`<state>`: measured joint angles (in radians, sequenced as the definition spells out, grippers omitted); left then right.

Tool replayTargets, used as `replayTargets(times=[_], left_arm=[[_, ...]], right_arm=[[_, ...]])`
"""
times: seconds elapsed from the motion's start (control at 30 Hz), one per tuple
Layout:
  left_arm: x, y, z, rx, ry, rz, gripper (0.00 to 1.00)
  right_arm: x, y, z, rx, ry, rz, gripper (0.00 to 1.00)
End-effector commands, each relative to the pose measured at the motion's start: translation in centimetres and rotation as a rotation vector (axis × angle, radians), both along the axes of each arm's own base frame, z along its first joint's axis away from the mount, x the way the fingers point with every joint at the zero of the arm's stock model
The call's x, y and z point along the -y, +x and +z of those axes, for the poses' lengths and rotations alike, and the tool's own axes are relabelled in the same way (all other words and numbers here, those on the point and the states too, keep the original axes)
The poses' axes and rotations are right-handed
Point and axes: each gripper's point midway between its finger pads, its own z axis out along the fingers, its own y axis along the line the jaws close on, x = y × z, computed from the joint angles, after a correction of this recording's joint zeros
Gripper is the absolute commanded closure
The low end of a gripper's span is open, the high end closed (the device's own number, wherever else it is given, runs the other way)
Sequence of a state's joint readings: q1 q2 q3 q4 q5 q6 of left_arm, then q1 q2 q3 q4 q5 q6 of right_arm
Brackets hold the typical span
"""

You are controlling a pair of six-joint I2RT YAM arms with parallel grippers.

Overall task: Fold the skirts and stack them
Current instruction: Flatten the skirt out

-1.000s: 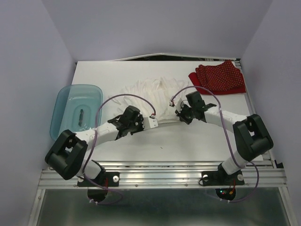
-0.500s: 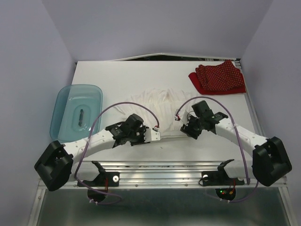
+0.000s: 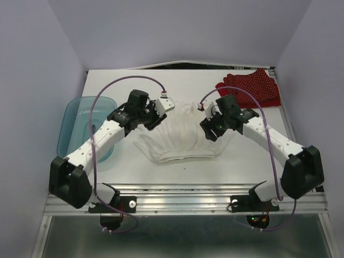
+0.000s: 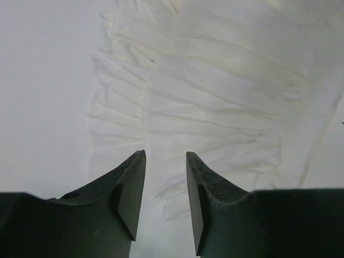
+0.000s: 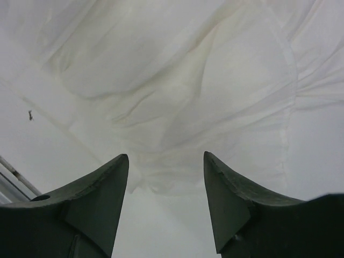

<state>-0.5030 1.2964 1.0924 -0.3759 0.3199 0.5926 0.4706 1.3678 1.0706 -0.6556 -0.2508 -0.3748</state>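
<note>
Top external view: I see the white skirt [image 3: 183,141] lying as a wrinkled, pleated band at the centre of the table [image 3: 231,164]. The red polka-dot skirt [image 3: 250,88] lies at the far right corner, well apart from the white one. The teal tub [image 3: 79,121] sits at the left edge. The left arm [image 3: 105,137] reaches over the white skirt's far left part, and the right arm [image 3: 263,134] over its far right part.

Left wrist view: The left gripper [image 4: 165,156] has its fingers parted by a narrow gap with nothing between them. Pleated white cloth lies beyond and below the tips.

Right wrist view: The right gripper [image 5: 165,156] has its fingers spread wide and holds nothing. The white skirt's creased fabric fills the field ahead of the tips.
</note>
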Motion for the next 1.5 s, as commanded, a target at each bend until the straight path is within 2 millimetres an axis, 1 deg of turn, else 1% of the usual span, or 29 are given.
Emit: replayTargets(times=[0.0, 0.03, 0.07, 0.1, 0.13, 0.23, 0.27, 0.37, 0.4, 0.47, 0.5, 0.57, 0.63, 0.67, 0.77, 0.83, 0.87, 0.9, 0.97, 1.0, 1.1, 1.13, 1.17, 1.23, 1.27, 1.3, 1.33, 1.4, 1.47], left_arm=[[0.5, 1.1, -4.7, -0.152, 0.029, 0.057, 0.55], [0.6, 1.4, -5.4, -0.161, 0.039, 0.060, 0.56], [0.7, 1.7, -6.7, -0.172, 0.047, 0.063, 0.57], [0.6, 1.8, -6.9, -0.162, 0.053, 0.061, 0.58], [0.6, 1.8, -8.2, -0.183, 0.073, 0.052, 0.58], [0.5, 1.4, -10.8, -0.201, 0.124, 0.018, 0.61], [0.3, 0.7, -12.1, -0.219, 0.154, 0.002, 0.64], [0.8, -1.8, -14.5, -0.210, 0.258, -0.120, 0.71], [1.3, -4.1, -15.7, -0.204, 0.314, -0.203, 0.72], [1.9, -6.6, -16.8, -0.203, 0.360, -0.286, 0.73], [2.0, -8.1, -17.5, -0.213, 0.378, -0.328, 0.74], [3.4, -10.7, -18.2, -0.216, 0.403, -0.420, 0.76], [4.9, -12.8, -18.6, -0.218, 0.419, -0.500, 0.77], [5.5, -13.4, -18.6, -0.215, 0.417, -0.526, 0.77], [8.6, -15.6, -17.7, -0.210, 0.376, -0.626, 0.77], [13.5, -18.1, -14.0, -0.199, 0.247, -0.729, 0.74], [14.5, -17.7, -12.9, -0.188, 0.220, -0.716, 0.72], [15.8, -18.5, -11.3, -0.201, 0.159, -0.739, 0.69], [17.4, -18.0, -8.5, -0.192, 0.086, -0.721, 0.68], [18.4, -17.7, -5.8, -0.174, 0.029, -0.720, 0.67], [17.7, -14.3, -1.5, -0.176, -0.086, -0.592, 0.67], [16.2, -11.6, -1.0, -0.203, -0.119, -0.494, 0.67], [15.2, -10.3, -0.7, -0.211, -0.130, -0.448, 0.67], [12.5, -7.7, -1.5, -0.222, -0.108, -0.340, 0.67], [10.2, -6.0, -2.7, -0.227, -0.072, -0.276, 0.68], [8.9, -5.0, -3.6, -0.219, -0.038, -0.235, 0.68], [7.8, -4.2, -4.5, -0.210, -0.007, -0.205, 0.68], [5.4, -3.2, -7.3, -0.198, 0.089, -0.164, 0.69], [4.5, -3.2, -9.1, -0.191, 0.144, -0.168, 0.70]], right_arm=[[-2.0, 1.9, -1.7, -0.131, 0.060, -0.108, 0.39], [-2.2, 2.1, -3.3, -0.174, 0.047, -0.123, 0.39], [-2.2, 2.3, -3.9, -0.186, 0.044, -0.142, 0.41], [-2.2, 2.5, -4.5, -0.190, 0.036, -0.155, 0.41], [-2.2, 3.0, -5.1, -0.184, 0.030, -0.165, 0.42], [-0.5, 4.0, -7.9, -0.172, -0.058, -0.224, 0.43], [-0.2, 4.0, -9.1, -0.191, -0.087, -0.222, 0.43], [1.7, 4.9, -10.7, -0.169, -0.162, -0.240, 0.44], [2.2, 5.4, -11.3, -0.163, -0.184, -0.234, 0.44], [2.7, 6.9, -11.1, -0.135, -0.193, -0.244, 0.44], [2.7, 7.2, -11.6, -0.138, -0.207, -0.225, 0.44], [2.4, 9.2, -10.8, -0.100, -0.203, -0.215, 0.43], [1.5, 9.7, -10.8, -0.110, -0.183, -0.173, 0.41], [1.0, 10.6, -10.0, -0.091, -0.167, -0.171, 0.40], [0.2, 11.7, -9.4, -0.084, -0.147, -0.146, 0.39], [-0.9, 12.6, -7.9, -0.052, -0.104, -0.111, 0.38], [-1.2, 12.5, -7.6, -0.054, -0.088, -0.101, 0.38], [-1.5, 12.7, -7.1, -0.046, -0.073, -0.094, 0.37], [-2.1, 12.6, -6.4, -0.045, -0.046, -0.065, 0.37], [-2.3, 12.7, -5.8, -0.033, -0.035, -0.062, 0.36], [-2.4, 13.0, -3.9, 0.000, -0.007, -0.090, 0.36], [-2.4, 13.2, -3.2, 0.008, -0.001, -0.107, 0.36], [-2.6, 13.6, -2.1, 0.029, 0.015, -0.120, 0.36], [-2.0, 14.1, 0.0, 0.047, 0.061, -0.180, 0.35], [-1.5, 14.5, 1.0, 0.053, 0.083, -0.204, 0.35], [-1.2, 14.2, 1.4, 0.026, 0.100, -0.237, 0.35], [-1.3, 13.9, 1.9, 0.018, 0.113, -0.248, 0.35], [0.1, 13.7, 1.9, -0.025, 0.119, -0.320, 0.34], [1.1, 13.3, 1.6, -0.052, 0.115, -0.359, 0.34]])
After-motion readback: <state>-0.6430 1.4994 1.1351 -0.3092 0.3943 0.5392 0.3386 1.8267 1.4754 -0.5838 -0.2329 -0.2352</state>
